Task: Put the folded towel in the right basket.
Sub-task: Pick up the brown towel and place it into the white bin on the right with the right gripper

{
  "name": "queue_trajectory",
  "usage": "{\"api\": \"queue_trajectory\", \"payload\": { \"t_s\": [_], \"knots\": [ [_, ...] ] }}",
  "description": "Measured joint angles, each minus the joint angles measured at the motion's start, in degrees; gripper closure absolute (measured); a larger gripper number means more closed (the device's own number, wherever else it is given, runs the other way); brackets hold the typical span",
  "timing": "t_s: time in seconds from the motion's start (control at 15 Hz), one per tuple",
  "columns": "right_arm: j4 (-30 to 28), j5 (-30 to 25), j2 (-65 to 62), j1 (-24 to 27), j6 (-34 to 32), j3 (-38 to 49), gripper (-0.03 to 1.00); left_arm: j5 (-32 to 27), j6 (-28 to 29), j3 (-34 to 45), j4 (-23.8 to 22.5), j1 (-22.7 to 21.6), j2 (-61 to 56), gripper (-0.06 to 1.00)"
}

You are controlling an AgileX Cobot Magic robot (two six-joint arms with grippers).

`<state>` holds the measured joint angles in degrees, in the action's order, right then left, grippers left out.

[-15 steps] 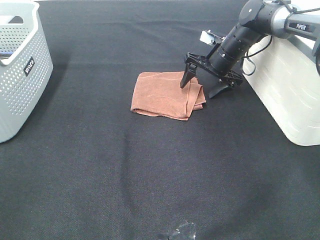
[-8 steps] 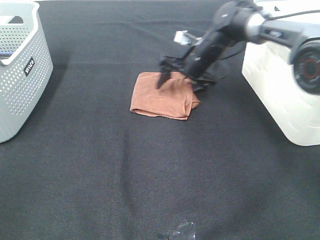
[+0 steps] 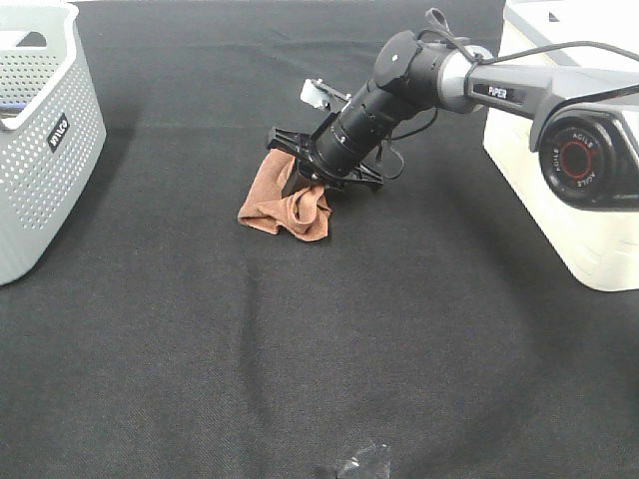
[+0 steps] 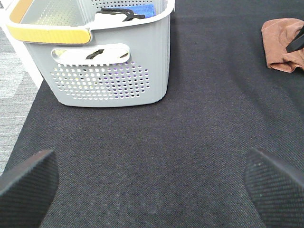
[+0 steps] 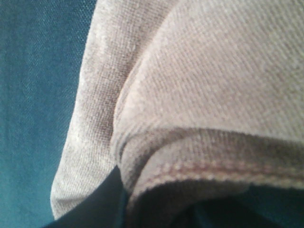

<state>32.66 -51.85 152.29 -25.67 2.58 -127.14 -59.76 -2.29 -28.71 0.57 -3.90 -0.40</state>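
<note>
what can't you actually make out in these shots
- Right end effector grip: exterior high, its body and the towel hide the fingertips; right wrist, blurred cloth fills the frame.
- Right basket interior: exterior high, cut off by the frame edge.
- Left basket contents: left wrist, wall and frame edge hide most.
- Crumpled scrap near the front table edge: exterior high, too small to identify.
</note>
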Motion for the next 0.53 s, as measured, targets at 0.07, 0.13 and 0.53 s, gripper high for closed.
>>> {"api": "queue_trajectory", "payload": {
  "t_s": [0.07, 0.13, 0.53],
  "knots": [
    [-0.8, -1.4, -0.5, -0.1, 0.3, -0.5, 0.72, 0.0, 0.0, 0.0, 0.0, 0.0, 0.0, -0.05],
    [-1.6, -5.3, -1.4, -0.2, 0.3, -1.5, 0.72, 0.0, 0.0, 0.0, 0.0, 0.0, 0.0, -0.05],
    [-12.0, -17.2, -16.6, -0.7, 0.4, -10.0, 0.72, 0.0, 0.0, 0.0, -0.2, 0.0, 0.0, -0.05]
  ]
}}
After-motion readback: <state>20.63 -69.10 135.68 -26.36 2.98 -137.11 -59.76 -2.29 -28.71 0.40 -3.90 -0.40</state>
